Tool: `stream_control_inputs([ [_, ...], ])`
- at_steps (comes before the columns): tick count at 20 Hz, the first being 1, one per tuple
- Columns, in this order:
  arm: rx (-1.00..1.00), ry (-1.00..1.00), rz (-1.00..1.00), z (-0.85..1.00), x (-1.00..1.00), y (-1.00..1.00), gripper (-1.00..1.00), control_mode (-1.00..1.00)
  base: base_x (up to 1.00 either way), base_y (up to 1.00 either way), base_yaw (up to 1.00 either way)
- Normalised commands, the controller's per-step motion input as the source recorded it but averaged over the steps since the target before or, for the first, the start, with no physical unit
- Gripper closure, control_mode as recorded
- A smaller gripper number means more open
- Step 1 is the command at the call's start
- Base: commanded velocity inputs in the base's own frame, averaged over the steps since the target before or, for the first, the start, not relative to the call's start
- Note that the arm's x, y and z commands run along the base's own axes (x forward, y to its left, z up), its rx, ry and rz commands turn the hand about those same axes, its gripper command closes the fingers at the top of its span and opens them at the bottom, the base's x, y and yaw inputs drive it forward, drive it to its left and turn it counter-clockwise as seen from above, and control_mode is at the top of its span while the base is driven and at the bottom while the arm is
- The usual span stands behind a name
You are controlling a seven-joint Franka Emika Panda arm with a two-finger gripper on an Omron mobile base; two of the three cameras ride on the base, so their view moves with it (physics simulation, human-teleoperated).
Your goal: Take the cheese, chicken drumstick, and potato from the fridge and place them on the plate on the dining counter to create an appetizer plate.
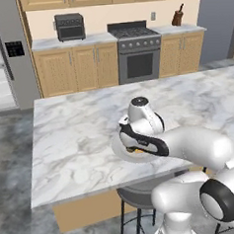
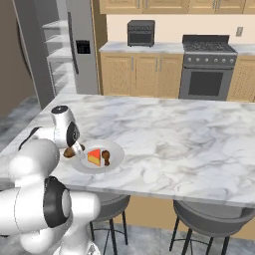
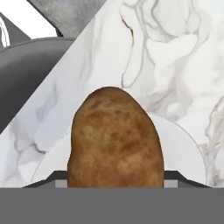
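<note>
The worktop (image 2: 169,129) is a white, grey-veined marble slab on a light wood base. A round pale plate (image 2: 115,158) lies directly on it near the front edge at the arm's side. On the plate lie a cheese wedge (image 2: 93,158) and, just beside it, a dark drumstick (image 2: 105,157); the marble around the plate is bare.

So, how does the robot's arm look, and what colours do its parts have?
The arm is made of smooth, rounded, glossy white segments joined by dark, nearly black rings at the joints. Its wrist ends in a white, dome-shaped cap with a small dark disc on top. The gripper has a pale body. No loose cables or written markings are visible.
</note>
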Motion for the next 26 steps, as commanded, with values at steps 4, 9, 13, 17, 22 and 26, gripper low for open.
stream_control_inputs([
  [4, 0.0, 0.03, 0.0, -0.09, 0.43, 0.09, 1.0, -1.0, 0.0, 0.0, 0.0],
  [9, 0.0, 0.02, 0.0, -0.16, 0.39, 0.1, 1.0, -1.0, 0.0, 0.0, 0.0],
  [13, -0.01, 0.0, 0.0, -0.31, 0.12, 0.0, 1.0, -1.0, 0.0, 0.0, 0.0],
  [17, 0.0, 0.0, 0.0, -0.34, 0.05, 0.0, 1.0, -1.0, 0.0, 0.0, 0.0],
  [22, 0.0, 0.0, 0.0, -0.18, 0.24, 0.0, 1.0, -1.0, 0.0, 0.0, 0.0],
  [26, 0.0, 0.0, 0.0, -0.23, 0.14, 0.0, 1.0, -1.0, 0.0, 0.0, 0.0],
])
